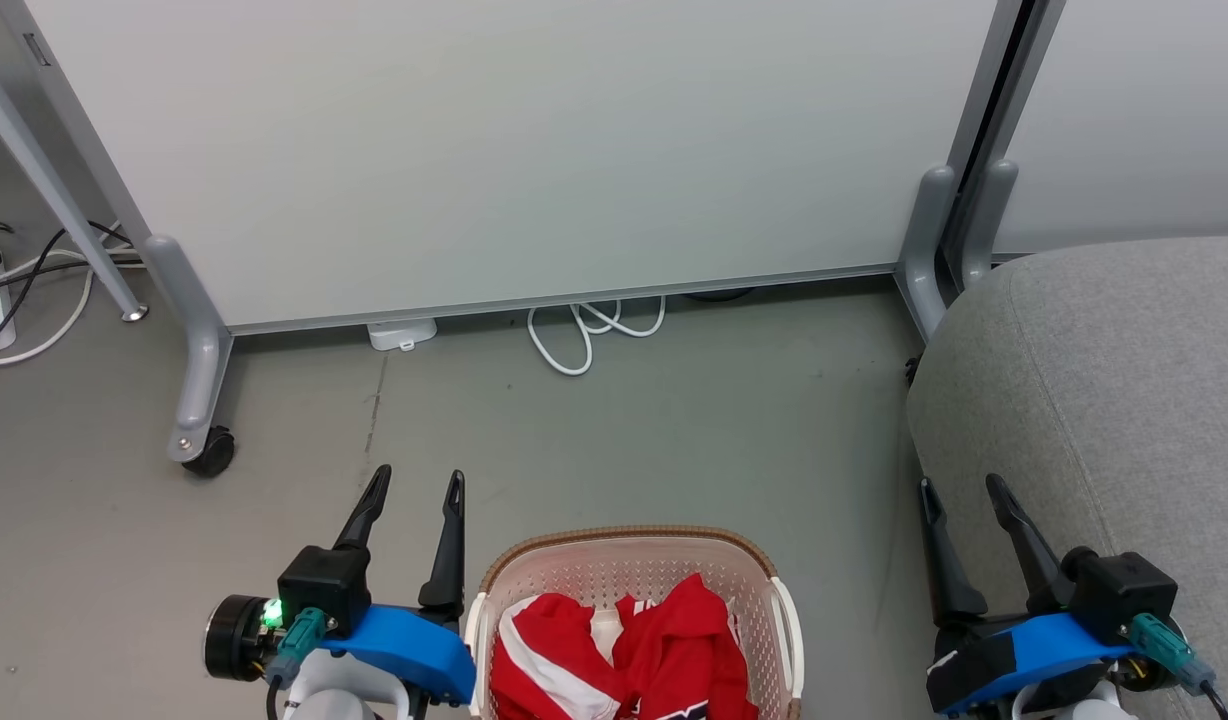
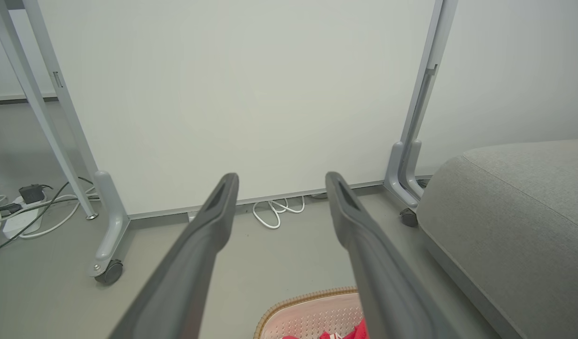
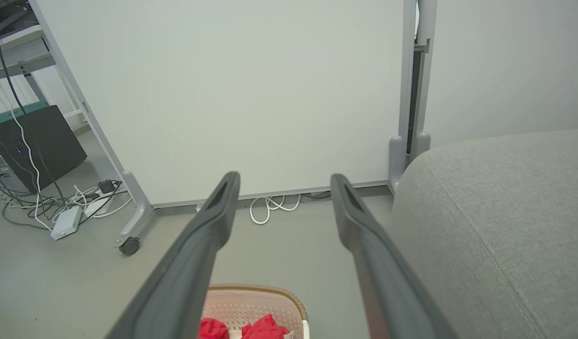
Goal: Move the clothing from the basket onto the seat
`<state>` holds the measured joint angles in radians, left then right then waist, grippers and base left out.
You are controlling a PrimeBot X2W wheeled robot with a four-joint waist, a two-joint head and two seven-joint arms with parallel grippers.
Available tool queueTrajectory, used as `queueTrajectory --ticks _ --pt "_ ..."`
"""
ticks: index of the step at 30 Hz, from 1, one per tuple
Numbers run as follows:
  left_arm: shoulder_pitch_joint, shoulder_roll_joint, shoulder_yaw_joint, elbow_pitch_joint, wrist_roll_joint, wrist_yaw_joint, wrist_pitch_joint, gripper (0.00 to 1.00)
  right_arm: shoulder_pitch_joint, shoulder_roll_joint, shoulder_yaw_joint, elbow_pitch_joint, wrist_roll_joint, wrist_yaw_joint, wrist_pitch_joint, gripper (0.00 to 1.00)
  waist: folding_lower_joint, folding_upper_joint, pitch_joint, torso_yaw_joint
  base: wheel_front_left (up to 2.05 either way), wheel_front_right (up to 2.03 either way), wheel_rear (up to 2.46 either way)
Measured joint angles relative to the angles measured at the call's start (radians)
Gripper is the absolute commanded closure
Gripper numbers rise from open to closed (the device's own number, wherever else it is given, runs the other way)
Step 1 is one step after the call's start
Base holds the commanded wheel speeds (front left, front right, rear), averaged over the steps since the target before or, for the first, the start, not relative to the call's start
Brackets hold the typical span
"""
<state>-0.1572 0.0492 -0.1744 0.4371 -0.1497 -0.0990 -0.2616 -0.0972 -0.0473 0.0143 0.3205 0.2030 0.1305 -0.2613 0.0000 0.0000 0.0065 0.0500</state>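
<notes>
Red clothing [image 1: 624, 655] lies heaped in the cream perforated basket [image 1: 634, 548] on the floor at the bottom middle of the head view; one piece has white stripes. The big grey seat [image 1: 1124, 400] stands to the basket's right. My left gripper [image 1: 416, 480] is open just left of the basket, above the floor, with nothing between its fingers. My right gripper [image 1: 964, 490] is open at the seat's left edge, also empty. In the left wrist view the basket rim [image 2: 303, 301] and a bit of red clothing [image 2: 357, 333] show low down, the seat [image 2: 519, 221] at right. The right wrist view shows the basket [image 3: 256, 301] and seat [image 3: 496, 226].
A pale rolling partition [image 1: 534, 150] with grey caster legs [image 1: 199, 390] stands ahead. White cable loops [image 1: 584, 335] lie under it, with more cables [image 1: 34, 290] at the far left. A dark box [image 3: 39, 146] and a power strip [image 3: 65, 221] sit at left.
</notes>
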Motion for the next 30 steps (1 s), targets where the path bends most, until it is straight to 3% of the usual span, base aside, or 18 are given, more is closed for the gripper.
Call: queueTrajectory --ticks 11,18,30 --pt "-0.022 0.000 -0.007 0.024 0.013 -0.010 0.000 0.00 0.000 0.000 0.003 0.000 0.001 0.000 0.000 0.00 0.0000 0.0000 0.010 -0.007 0.00 0.00 0.00" --pt "-0.107 0.012 -0.046 0.109 0.039 -0.025 0.000 0.00 -0.021 0.000 0.011 -0.003 0.001 0.000 0.000 0.00 0.0000 0.0000 0.044 -0.024 0.00 0.00 0.00" --pt "-0.324 0.086 -0.249 0.325 0.004 -0.031 -0.001 0.00 -0.109 -0.001 0.020 -0.022 0.007 0.000 -0.001 0.00 0.0001 0.0000 0.189 -0.094 0.00 0.00 0.00"
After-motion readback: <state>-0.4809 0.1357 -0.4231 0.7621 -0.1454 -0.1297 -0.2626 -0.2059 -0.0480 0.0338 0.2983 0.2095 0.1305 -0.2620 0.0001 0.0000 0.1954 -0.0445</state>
